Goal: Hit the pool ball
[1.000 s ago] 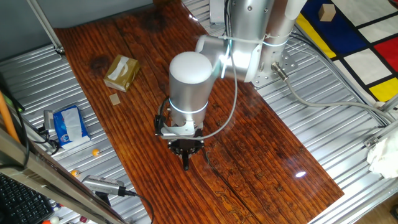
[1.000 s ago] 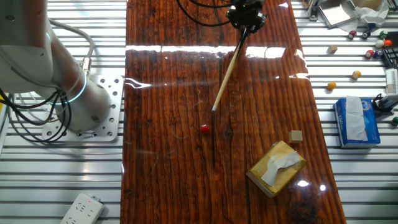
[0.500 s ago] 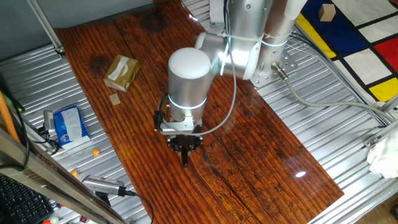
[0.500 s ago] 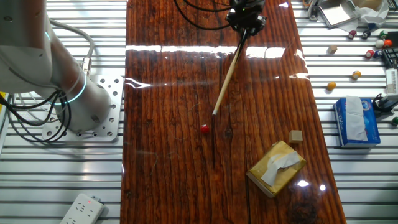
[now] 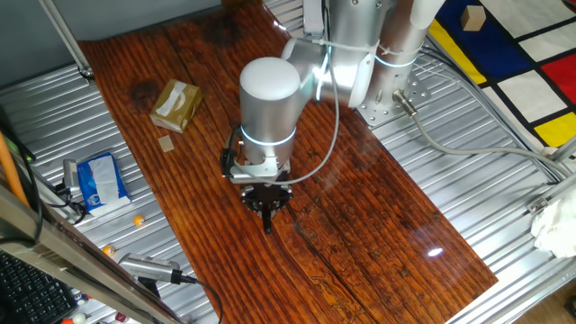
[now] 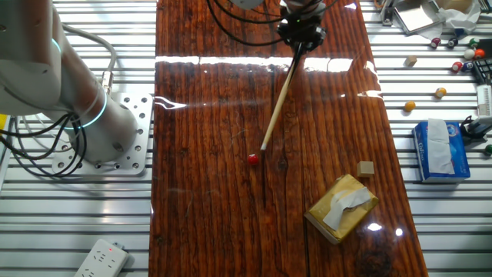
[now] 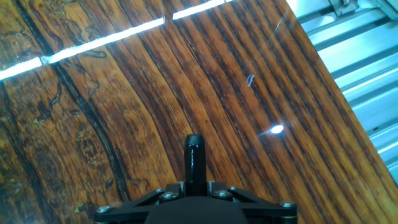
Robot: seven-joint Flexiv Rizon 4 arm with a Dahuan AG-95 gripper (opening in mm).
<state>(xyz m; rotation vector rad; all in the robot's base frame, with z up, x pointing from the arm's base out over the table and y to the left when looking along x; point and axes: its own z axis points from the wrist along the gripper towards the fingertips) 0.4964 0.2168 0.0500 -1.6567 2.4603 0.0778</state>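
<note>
The pool ball is a tiny red ball on the wooden table. My gripper is shut on a thin wooden cue stick that slants down across the table. The cue's tip lies right beside the ball; I cannot tell whether they touch. In the one fixed view the gripper hangs under the grey wrist, with the stick's dark butt end below it; the ball is hidden there. In the hand view the black butt end stands between the jaws, and the ball is out of view.
A tan tissue box and a small tan block lie on the table past the ball. A blue tissue pack and several small coloured balls sit on the metal bench beside it. The arm's base stands on the other side.
The gripper has moved along the table with the cue, and the cue's tip has come closer to the red ball. The ball has not moved.
</note>
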